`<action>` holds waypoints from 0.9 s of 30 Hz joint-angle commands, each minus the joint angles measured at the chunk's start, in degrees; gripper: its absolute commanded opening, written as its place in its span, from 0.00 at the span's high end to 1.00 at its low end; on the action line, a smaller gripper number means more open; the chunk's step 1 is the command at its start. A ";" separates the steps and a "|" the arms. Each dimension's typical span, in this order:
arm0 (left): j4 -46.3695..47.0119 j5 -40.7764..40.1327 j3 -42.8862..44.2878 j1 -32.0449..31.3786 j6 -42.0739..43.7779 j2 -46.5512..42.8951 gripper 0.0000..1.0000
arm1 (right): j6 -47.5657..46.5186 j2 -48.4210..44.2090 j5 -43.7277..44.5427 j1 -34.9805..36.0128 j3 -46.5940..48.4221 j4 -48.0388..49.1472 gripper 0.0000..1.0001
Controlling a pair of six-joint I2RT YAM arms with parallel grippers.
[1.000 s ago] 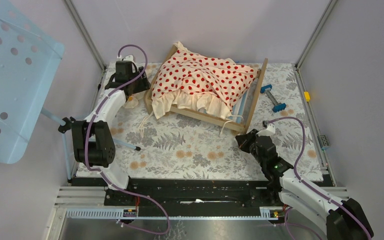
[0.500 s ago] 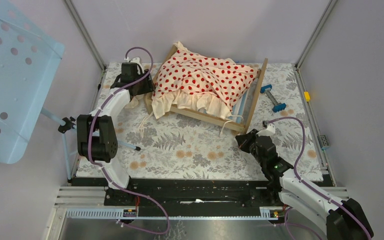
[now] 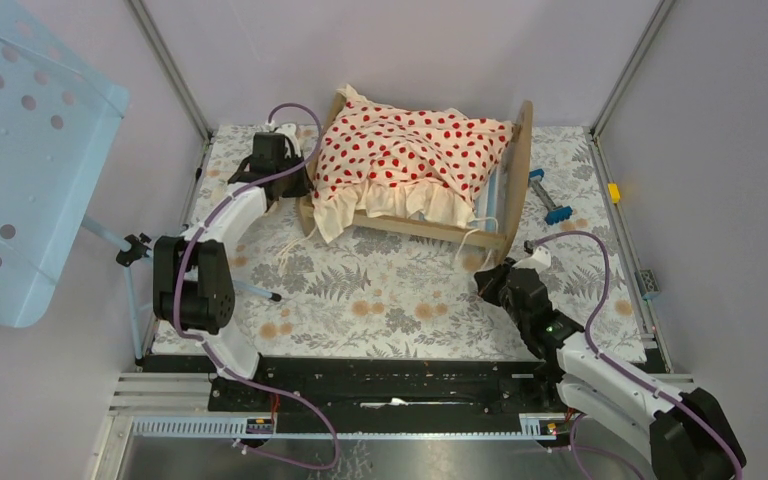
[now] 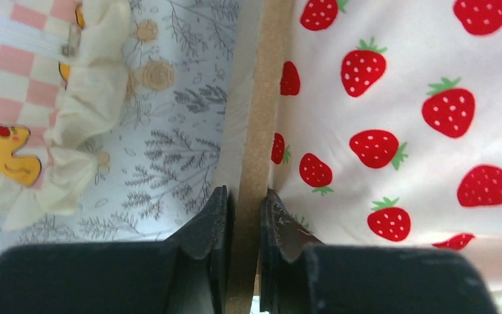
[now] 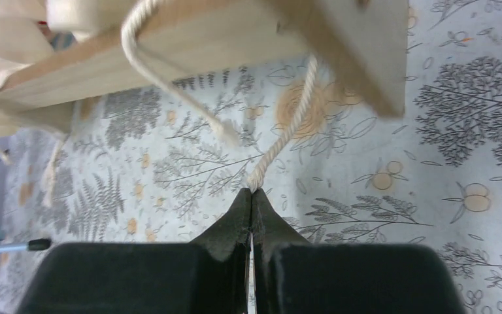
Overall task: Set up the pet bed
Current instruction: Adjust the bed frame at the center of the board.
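The pet bed (image 3: 412, 226) stands at the far middle of the floral table (image 3: 380, 300), with a strawberry blanket (image 3: 410, 150) heaped over it. The left gripper (image 4: 244, 204) clamps the bed's left wooden end board — one finger on either side. The right gripper (image 5: 251, 196), near the bed's right corner, pinches a cream cord (image 5: 261, 171) — jaws fully together.

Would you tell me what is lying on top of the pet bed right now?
A strawberry-print ruffled blanket covers most of the pet bed. A strip of blue-striped mattress shows at the right end. Anything beneath the blanket is hidden.
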 commanded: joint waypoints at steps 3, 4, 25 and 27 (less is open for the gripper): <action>-0.78 -10.81 -8.36 0.51 -12.27 -11.32 1.00 | -1.66 5.66 7.83 0.22 6.86 -3.36 1.00; -0.68 -11.97 -9.85 0.51 -13.58 -13.23 1.00 | -1.95 6.44 7.87 0.19 7.31 -3.07 1.00; -7.48 -21.13 -10.87 1.43 -9.81 -24.96 1.00 | -0.55 0.50 3.91 -1.65 4.30 -9.93 1.00; -7.84 -19.56 -10.19 1.56 -9.25 -25.06 1.00 | -0.06 -0.32 3.22 -1.65 3.53 -10.77 1.00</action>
